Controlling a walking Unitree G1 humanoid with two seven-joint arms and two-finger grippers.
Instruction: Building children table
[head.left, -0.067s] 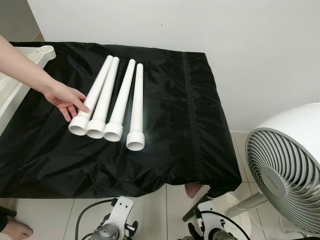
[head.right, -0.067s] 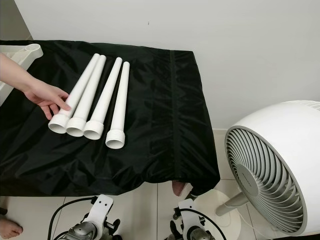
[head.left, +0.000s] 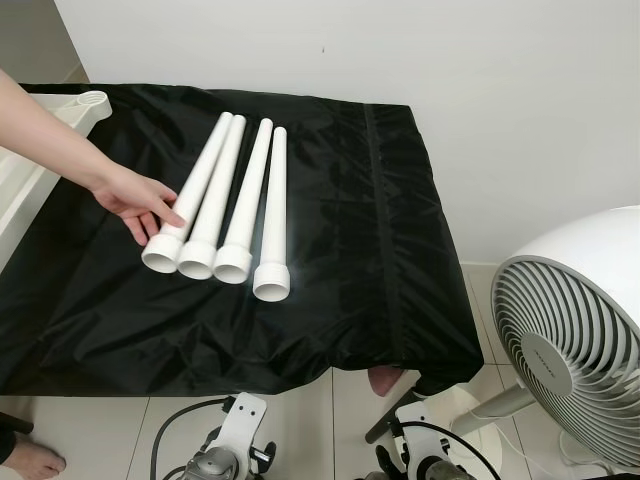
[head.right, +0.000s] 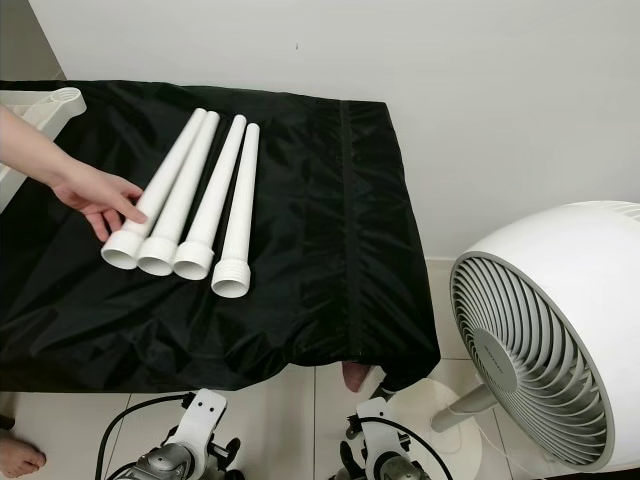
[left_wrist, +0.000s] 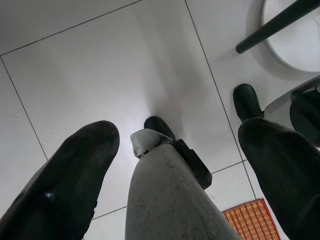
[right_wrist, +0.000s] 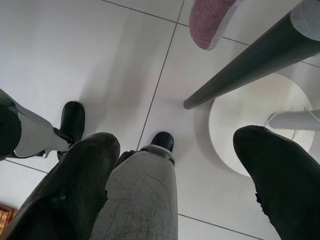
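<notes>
Four white table legs (head.left: 232, 208) lie side by side on the black-covered tabletop (head.left: 380, 250), wide collared ends toward me. A person's hand (head.left: 140, 200) touches the leftmost leg. A white tabletop panel (head.left: 60, 120) rests at the far left; a white fan (head.left: 570, 350) stands right. My left pincer (left_wrist: 175, 165) and right pincer (right_wrist: 175, 170) hang above the tiled floor (left_wrist: 100, 75), fingers spread wide, holding nothing.

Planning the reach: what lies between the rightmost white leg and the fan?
Only bare black cloth separates the rightmost leg from the fan, seen in both eye views.
</notes>
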